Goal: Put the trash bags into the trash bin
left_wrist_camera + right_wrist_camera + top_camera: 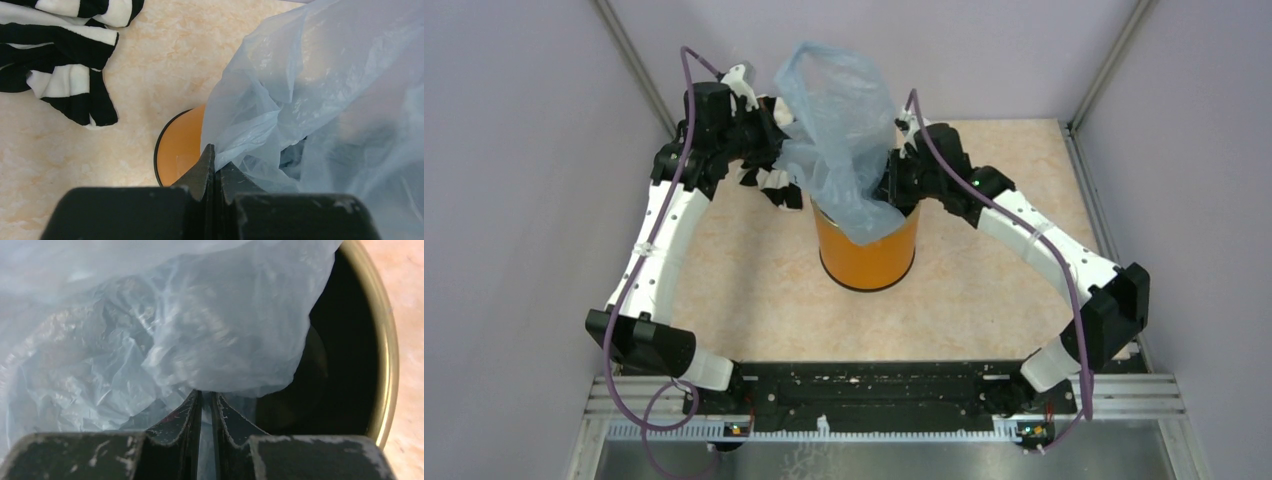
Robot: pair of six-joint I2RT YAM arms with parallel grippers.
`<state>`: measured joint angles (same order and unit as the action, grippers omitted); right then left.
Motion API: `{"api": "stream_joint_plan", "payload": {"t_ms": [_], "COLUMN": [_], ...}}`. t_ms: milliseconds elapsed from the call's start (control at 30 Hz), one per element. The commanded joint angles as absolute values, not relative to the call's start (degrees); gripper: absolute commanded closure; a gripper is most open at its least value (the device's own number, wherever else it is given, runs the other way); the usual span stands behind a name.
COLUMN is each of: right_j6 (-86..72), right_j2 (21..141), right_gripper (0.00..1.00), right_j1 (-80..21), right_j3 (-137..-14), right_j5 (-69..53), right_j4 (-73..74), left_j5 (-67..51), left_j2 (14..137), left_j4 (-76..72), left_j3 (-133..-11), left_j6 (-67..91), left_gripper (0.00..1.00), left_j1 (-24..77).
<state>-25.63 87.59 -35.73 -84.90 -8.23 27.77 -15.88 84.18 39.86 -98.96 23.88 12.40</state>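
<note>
Above the trash bin, my left gripper holds the trash bag and my right one is against it, holding nothing.

Left gripper: the fingers are pressed together, with an edge of the blue film pinched at their tips. It sits at the bag's left flank, over the bin's left rim.

Right gripper: the fingers are all but closed, with nothing clamped between them. It sits at the bag's right flank, directly over the bin's mouth.

Bag position: most of the film billows upward, well above both wrists. In the top view its lower fold hangs across the near rim and partly down the orange wall. In the right wrist view the film covers the left part of the opening. The right part of the black interior is uncovered as far as the rim.

Bin position: upright, near the middle of the table, with bare marbled surface on its near, left and right sides.

Clearances: lilac walls enclose the table on the left, right and far sides. A striped cloth lies crumpled on the surface in the left wrist view, apart from the bin's wall. My two forearms arc outward, leaving the space between the bin and my bases open.
</note>
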Motion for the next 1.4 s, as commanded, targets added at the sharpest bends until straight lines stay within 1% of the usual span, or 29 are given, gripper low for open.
{"api": "stream_joint_plan", "payload": {"t_ms": [0, 133, 400, 667, 767, 900, 967, 1067, 1167, 1300, 1367], "right_j6": [-19.8, -19.8, -20.0, -19.5, -19.3, -17.6, -16.6, -16.2, -16.1, -15.2, -14.2], "right_j2": [88.0, 85.4, 80.1, 72.5, 67.8, 59.3, 53.2, 47.4, 46.4, 49.9, 52.0], "right_gripper": [0.86, 0.78, 0.48, 0.29, 0.25, 0.20, 0.17, 0.10, 0.05, 0.02, 0.01], "right_j1": [-37.1, -37.2, -37.2, -37.1, -37.2, -37.2, -37.1, -37.2, -37.2, -37.8, -39.9], "right_j3": [-86.9, -89.4, -95.1, -94.6, -91.9, -84.4, -78.9, -70.4, -67.6, -67.7, -68.4], "right_j5": [4.3, 5.1, 6.0, 7.5, 7.3, 2.8, -1.6, -9.6, -12.0, -14.1, -11.2], "right_j4": [34.4, 35.3, 39.3, 40.4, 39.9, 37.2, 33.1, 26.8, 23.9, 21.7, 21.1], "left_j5": [-17.0, -16.9, -15.2, -15.1, -15.3, -15.6, -15.7, -15.7, -16.2, -16.5, -16.8], "left_j2": [84.0, 83.9, 83.8, 83.7, 83.7, 83.3, 83.0, 82.6, 82.5, 82.2, 82.2], "left_j4": [37.0, 36.6, 35.7, 35.5, 35.4, 35.4, 35.4, 35.3, 34.9, 34.6, 34.5], "left_j3": [-98.2, -97.1, -95.5, -95.3, -95.3, -95.2, -95.1, -94.8, -94.8, -94.7, -94.6], "left_j6": [24.0, 24.1, 24.4, 24.5, 24.6, 24.7, 24.7, 24.7, 25.1, 25.4, 25.5], "left_gripper": [1.00, 1.00, 1.00, 1.00, 1.00, 1.00, 1.00, 1.00, 1.00, 1.00, 1.00], "left_j1": [12.0, 12.0, 12.0, 12.0, 12.0, 12.0, 12.0, 12.0, 12.0, 12.0, 12.0]}}
